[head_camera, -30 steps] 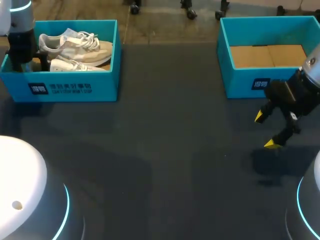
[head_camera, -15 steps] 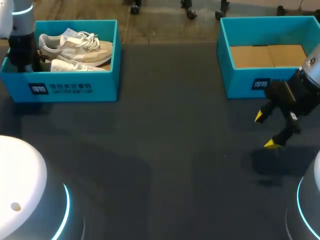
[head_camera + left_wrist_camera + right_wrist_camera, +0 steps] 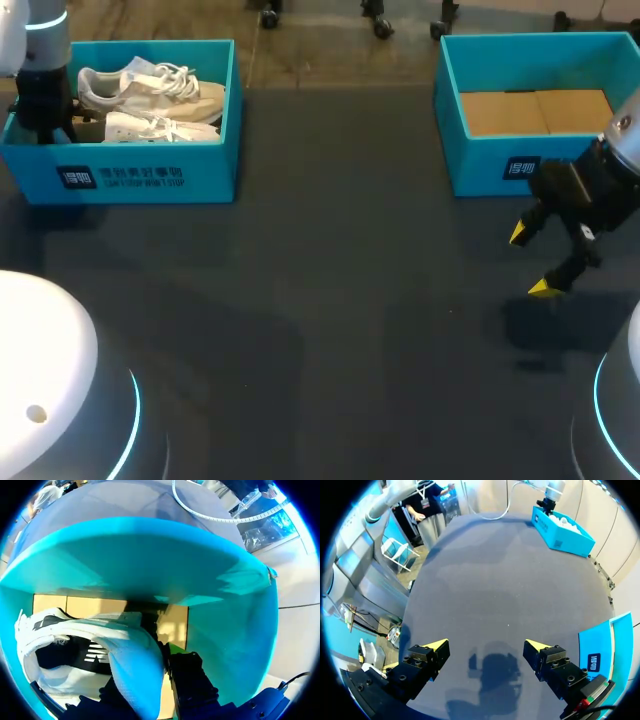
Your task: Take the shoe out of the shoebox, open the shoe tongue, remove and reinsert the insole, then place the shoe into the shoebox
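Two white sneakers lie in the blue shoebox (image 3: 150, 175) at the table's far left. My left arm (image 3: 45, 90) reaches down into the box's left end, by the nearer shoe (image 3: 150, 128). In the left wrist view the left gripper (image 3: 147, 675) has that shoe's (image 3: 100, 650) white heel pinched between its fingers, inside the blue box wall (image 3: 150, 560). The other shoe (image 3: 150, 88) lies behind it. My right gripper (image 3: 532, 260) hangs open and empty above the table at the right, its yellow tips wide apart (image 3: 487, 647).
A second blue box (image 3: 480, 160) with a bare cardboard floor stands at the far right, just behind my right gripper. Dark tabletop (image 3: 330, 300) stretches between the two boxes and toward the front edge.
The left gripper's fingers have closed onto the heel of the nearer shoe, and that shoe has shifted slightly in the box. The right arm has not moved.
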Robot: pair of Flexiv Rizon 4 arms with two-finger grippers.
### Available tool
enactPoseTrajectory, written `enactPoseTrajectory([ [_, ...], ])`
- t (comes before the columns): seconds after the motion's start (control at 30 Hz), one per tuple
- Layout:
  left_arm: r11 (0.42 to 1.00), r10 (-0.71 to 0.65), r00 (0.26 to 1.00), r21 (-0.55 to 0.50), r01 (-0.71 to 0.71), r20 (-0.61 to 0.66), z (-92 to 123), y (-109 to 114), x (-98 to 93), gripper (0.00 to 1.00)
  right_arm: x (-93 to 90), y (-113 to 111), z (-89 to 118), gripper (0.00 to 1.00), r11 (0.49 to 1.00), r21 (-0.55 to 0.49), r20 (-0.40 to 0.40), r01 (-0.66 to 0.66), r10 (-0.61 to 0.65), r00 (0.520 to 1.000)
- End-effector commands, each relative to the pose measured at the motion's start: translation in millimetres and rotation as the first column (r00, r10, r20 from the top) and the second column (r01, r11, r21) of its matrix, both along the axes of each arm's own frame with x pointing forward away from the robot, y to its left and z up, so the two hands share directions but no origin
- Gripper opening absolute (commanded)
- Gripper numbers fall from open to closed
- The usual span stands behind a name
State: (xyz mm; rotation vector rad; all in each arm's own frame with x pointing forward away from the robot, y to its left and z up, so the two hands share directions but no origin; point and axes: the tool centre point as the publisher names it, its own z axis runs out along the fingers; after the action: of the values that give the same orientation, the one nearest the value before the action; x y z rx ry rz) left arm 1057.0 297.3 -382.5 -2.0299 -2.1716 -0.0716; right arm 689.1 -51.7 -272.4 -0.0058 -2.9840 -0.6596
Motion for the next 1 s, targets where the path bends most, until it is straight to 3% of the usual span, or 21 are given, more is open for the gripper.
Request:
enactPoseTrajectory([
  [0.03,1.0,0.008,1.0,-0.01,-0.008,0.006,12.2,6.4,0.1,0.0,0.3,0.8,-0.7,1.0,1.0,-0.003,0.0,0.001,-0.001,1.0],
  [0.4,0.998,0.039,0.999,-0.047,-0.038,0.028,66.5,17.5,6.3,0.0,0.3,0.8,-0.7,1.0,1.0,-0.003,0.0,0.001,-0.001,1.0],
  [0.8,1.0,-0.001,0.994,-0.025,0.004,0.105,137.7,13.2,-15.7,0.0,0.3,0.8,-0.7,1.0,1.0,-0.003,0.0,0.001,-0.001,1.0],
  [1.0,0.998,-0.052,0.992,-0.018,0.055,0.118,171.7,5.6,-44.4,0.0,0.3,0.8,-0.7,1.0,1.0,-0.003,0.0,0.001,-0.001,1.0],
])
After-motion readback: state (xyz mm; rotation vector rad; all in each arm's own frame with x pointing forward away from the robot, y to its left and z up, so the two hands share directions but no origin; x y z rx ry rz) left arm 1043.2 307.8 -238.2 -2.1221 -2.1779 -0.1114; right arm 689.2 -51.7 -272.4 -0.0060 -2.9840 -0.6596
